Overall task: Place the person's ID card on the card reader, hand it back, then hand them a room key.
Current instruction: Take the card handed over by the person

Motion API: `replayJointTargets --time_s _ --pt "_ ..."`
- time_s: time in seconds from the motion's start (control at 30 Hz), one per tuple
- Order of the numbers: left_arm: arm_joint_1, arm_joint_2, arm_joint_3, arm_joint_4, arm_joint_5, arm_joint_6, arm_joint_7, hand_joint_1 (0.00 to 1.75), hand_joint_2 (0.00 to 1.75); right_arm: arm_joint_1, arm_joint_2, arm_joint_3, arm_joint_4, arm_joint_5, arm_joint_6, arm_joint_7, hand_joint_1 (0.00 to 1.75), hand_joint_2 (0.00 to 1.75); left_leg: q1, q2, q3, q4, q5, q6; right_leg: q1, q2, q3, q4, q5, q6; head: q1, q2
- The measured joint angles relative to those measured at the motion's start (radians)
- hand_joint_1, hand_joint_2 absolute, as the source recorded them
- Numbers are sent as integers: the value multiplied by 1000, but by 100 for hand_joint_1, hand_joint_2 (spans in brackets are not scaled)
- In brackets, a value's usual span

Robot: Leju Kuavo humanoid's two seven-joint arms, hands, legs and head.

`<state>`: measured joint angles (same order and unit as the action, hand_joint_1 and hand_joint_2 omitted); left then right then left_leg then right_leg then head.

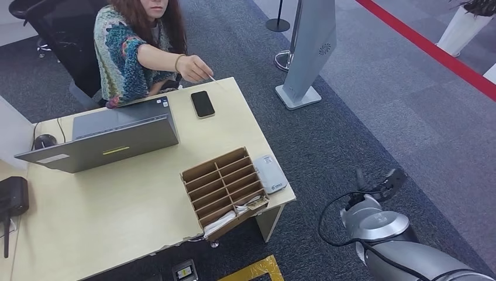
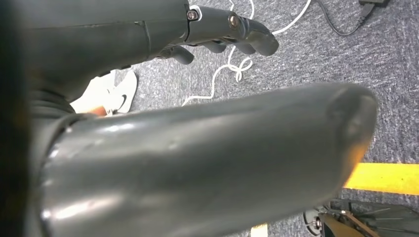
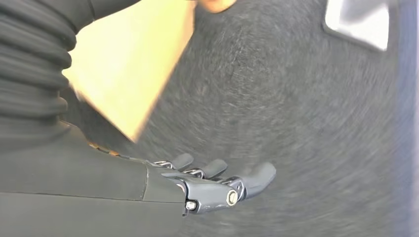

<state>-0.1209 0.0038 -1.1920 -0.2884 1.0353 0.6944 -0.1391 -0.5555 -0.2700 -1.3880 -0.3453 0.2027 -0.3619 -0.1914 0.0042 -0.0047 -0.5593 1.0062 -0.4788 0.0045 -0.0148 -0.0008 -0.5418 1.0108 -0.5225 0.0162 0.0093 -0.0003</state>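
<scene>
Person's hand (image 1: pixel 195 68), upper centre, extends the ID card (image 1: pixel 214 79) over the bench (image 1: pixel 117 205) for pickup; card reader (image 1: pixel 270 174) waits mid-frame; left hand (image 2: pixel 225 32) and right hand (image 3: pixel 217 185) empty, fingers apart.

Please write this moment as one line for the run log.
person's hand: holds ID card over desk corner | card reader: bare | right hand: holds nothing, over carpet | left hand: holds nothing

A light wooden surface (image 1: pixel 117 205) stands on dark grey carpet (image 1: pixel 351 134). A black office chair (image 1: pixel 64 41) sits behind it. A red stripe (image 1: pixel 433 51) crosses the paler floor beyond, near a white planter (image 1: pixel 462 29). A grey standing kiosk (image 1: pixel 310 52) and a barrier-post base (image 1: pixel 277 24) stand nearby.
</scene>
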Motion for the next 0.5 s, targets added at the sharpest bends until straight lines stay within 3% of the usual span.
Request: replayJointTargets --time_s 0.1,0.2,0.33,0.5 --pt "1 0 0 2 2 4 -3 0 0 82 16 188 -219 -315 -204 89 0 175 -1 -7 -2 0 0 0 -1 -6 1 0 -2 2 0 0" --pt "0 0 2 11 2 6 -12 0 0 139 14 410 -417 -406 -307 57 0 175 -3 4 -4 -1 -2 -1 -2 6 -1 2 -1 1 0 0" --pt "-10 -3 4 15 -5 6 -15 0 0 156 21 627 -629 -308 -322 35 0 175 -2 9 0 -1 -3 1 -1 10 0 2 0 0 0 0" --pt "-9 -8 8 17 -30 6 -15 0 0 159 37 837 -869 -55 -327 89 0 175 -2 2 0 -1 1 1 -1 2 1 2 1 0 0 0"
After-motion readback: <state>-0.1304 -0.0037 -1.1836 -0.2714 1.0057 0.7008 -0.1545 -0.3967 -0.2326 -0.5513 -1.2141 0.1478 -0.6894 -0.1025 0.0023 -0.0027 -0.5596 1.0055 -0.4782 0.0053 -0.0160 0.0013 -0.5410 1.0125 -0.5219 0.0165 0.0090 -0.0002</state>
